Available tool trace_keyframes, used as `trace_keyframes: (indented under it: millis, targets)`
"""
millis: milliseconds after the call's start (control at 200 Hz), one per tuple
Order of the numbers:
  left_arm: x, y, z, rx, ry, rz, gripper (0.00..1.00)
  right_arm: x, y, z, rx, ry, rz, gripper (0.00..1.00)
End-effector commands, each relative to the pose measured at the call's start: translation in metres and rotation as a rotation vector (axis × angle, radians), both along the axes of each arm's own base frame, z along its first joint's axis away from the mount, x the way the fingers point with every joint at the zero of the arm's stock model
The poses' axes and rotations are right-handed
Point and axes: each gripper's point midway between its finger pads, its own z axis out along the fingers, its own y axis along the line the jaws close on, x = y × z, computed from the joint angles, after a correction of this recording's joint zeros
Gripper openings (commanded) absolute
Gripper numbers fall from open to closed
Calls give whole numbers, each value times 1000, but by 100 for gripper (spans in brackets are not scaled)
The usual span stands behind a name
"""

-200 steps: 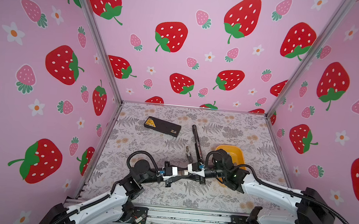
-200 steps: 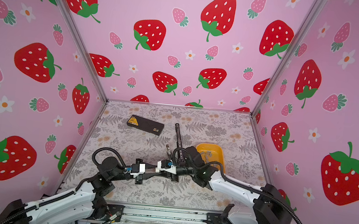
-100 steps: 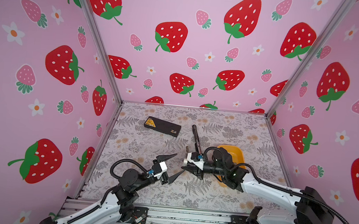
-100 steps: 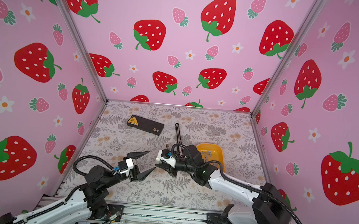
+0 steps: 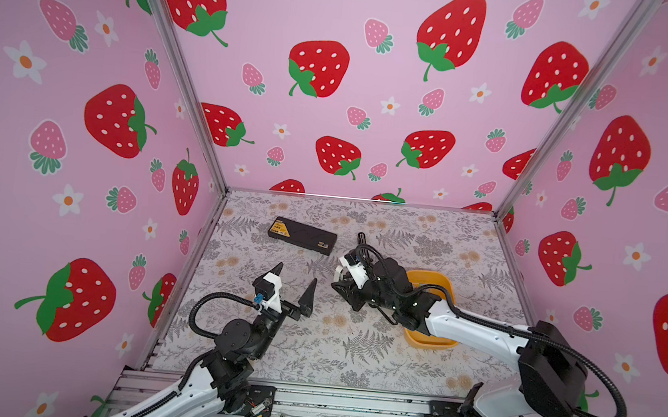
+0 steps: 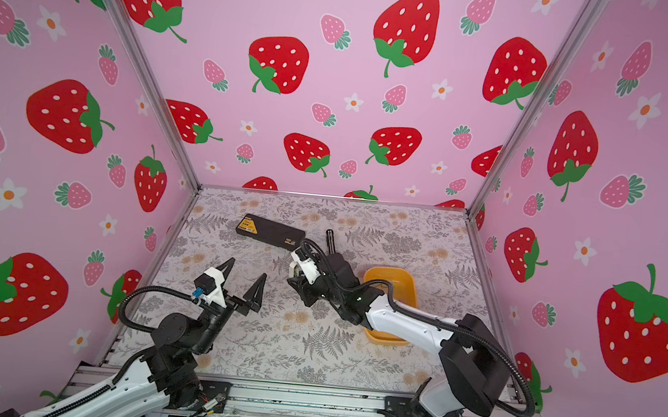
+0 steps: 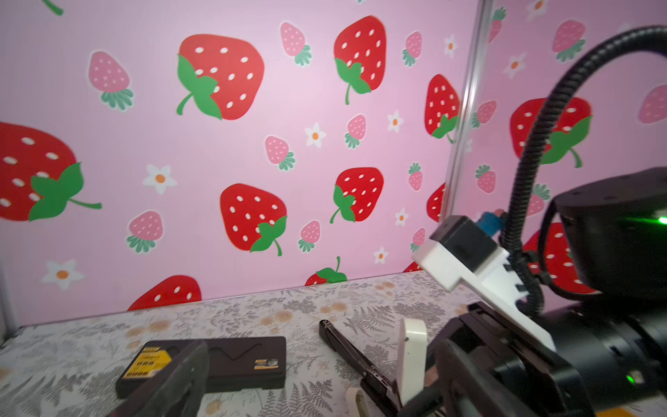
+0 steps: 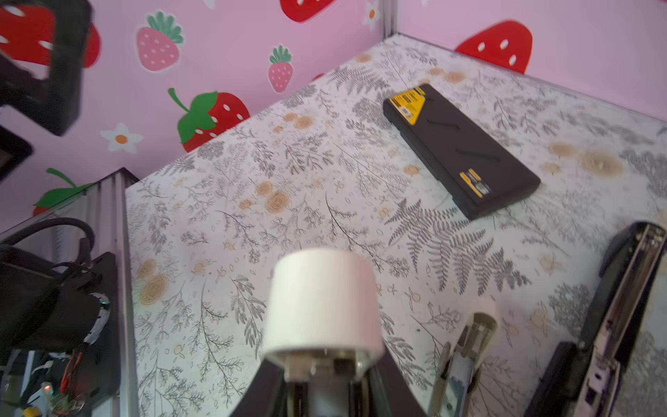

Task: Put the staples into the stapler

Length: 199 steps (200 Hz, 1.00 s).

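The left pincer (image 5: pixel 296 273) is held wide open and empty above the surface (image 5: pixel 351 353), well to the left of the yellow tray (image 5: pixel 430 341) in both top views. The right pincer (image 5: pixel 337 277) is seen about a tray's width left of the tray's left rim, over the opened black stapler (image 7: pixel 346 348), which is laid near the tray's far corner. This pincer is closed on a white object. The inside of the tray is mostly hidden by the right arm, so the staples cannot be made out. A closed black case (image 5: pixel 302 235) is laid farther left, toward the back wall.
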Motion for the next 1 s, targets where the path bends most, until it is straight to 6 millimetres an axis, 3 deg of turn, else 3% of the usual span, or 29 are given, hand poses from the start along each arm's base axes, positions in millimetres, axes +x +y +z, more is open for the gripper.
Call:
trace_keyframes:
  millis: [0,75,250,380,735,990]
  targets:
    - [15,33,-8,-107,99,214,99,14,-1,-25,-89,43,-154,0]
    - [23,53,-16,-161,169,354,99,15,3,-43,-143,60,-182,0]
    - [32,44,-20,-150,219,340,99,15,7,-76,-307,39,-295,0]
    - [32,52,-22,-159,233,378,99,15,8,-98,-345,84,-317,0]
    - [29,64,-26,-216,236,415,99,5,6,-123,-324,201,-357,0]
    - [32,67,-31,-220,258,434,99,15,-7,-134,-373,174,-434,0]
